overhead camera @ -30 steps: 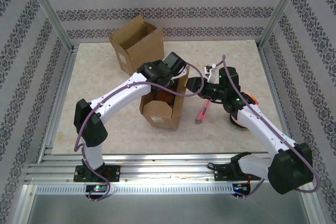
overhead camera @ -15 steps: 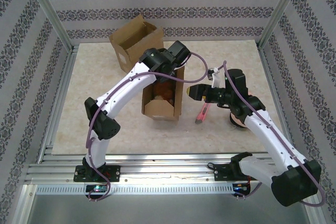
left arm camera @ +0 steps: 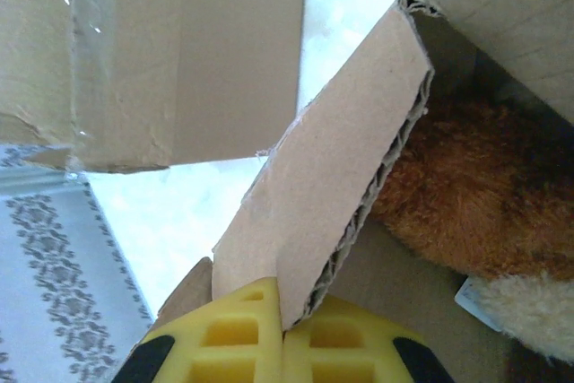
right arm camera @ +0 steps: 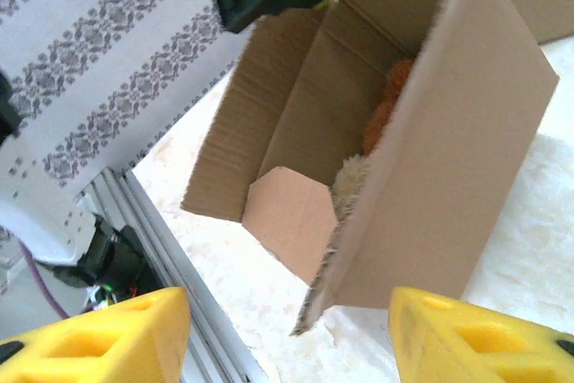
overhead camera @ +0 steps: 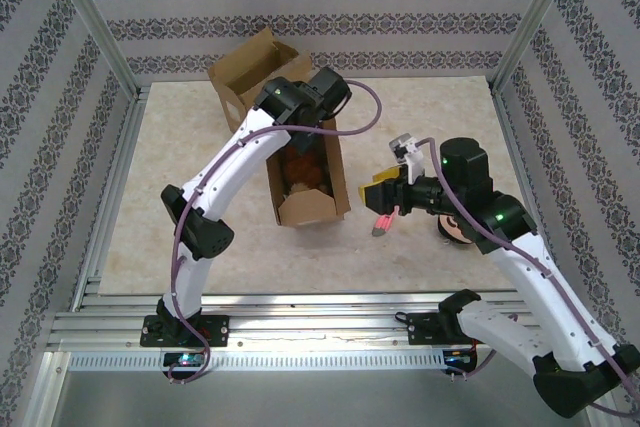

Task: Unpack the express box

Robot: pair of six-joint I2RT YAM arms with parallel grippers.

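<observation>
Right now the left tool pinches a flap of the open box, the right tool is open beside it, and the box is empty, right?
Not empty: the right wrist view shows a brown plush toy inside the box. The left tool does pinch a flap, and the right tool is open beside it.

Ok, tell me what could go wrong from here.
The left gripper pinches only the edge of one cardboard flap; a pull may tear it or tip the open box. The right gripper, open beside the box, could shove its wall when reaching for the plush toy. The pink knife beneath that arm might get knocked.
</observation>
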